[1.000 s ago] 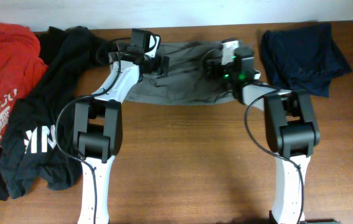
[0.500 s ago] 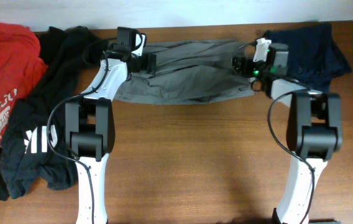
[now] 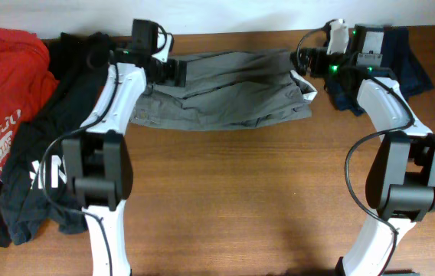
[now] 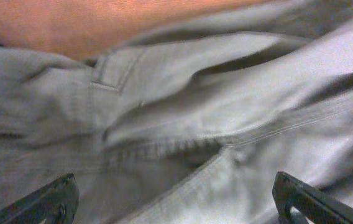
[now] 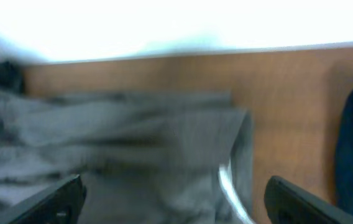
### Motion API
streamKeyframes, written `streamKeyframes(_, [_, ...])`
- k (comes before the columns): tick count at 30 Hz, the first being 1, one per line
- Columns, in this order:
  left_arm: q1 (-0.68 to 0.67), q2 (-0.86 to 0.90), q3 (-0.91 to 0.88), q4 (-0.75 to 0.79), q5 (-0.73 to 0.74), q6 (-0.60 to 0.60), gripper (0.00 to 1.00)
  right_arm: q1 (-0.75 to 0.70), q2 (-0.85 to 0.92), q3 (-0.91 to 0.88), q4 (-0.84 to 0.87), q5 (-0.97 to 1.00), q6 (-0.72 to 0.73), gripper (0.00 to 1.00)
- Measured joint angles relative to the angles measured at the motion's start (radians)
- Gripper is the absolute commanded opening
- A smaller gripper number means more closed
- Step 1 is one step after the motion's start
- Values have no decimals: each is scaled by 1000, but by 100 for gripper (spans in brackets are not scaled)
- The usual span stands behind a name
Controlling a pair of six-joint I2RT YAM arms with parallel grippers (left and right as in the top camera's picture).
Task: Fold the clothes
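Shorts (image 3: 225, 88), grey-khaki and creased, lie stretched wide across the table (image 3: 240, 192).

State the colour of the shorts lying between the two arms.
Grey-khaki; the shorts show best in the overhead view.

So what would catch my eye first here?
The grey shorts spread across the back of the wooden table, an arm reaching to each end with left tool and right tool open. A red shirt and black shirt lie heaped at the left; a navy garment sits at the right.
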Motion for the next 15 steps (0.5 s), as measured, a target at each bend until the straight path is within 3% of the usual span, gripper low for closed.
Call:
streamKeyframes(1, [1, -25, 0, -15, 4, 0, 99, 2, 3, 0, -39, -3, -21, 69])
streamKeyframes(3, [6, -79, 0, -49, 16, 0, 99, 8, 9, -2, -90, -6, -51, 25])
streamKeyframes(5, [15, -129, 2, -84, 27, 0, 99, 18, 14, -3, -117, -10, -93, 6])
streamKeyframes(15, [112, -171, 13, -207, 65, 1, 100, 64, 83, -6, -127, -2, -153, 4])
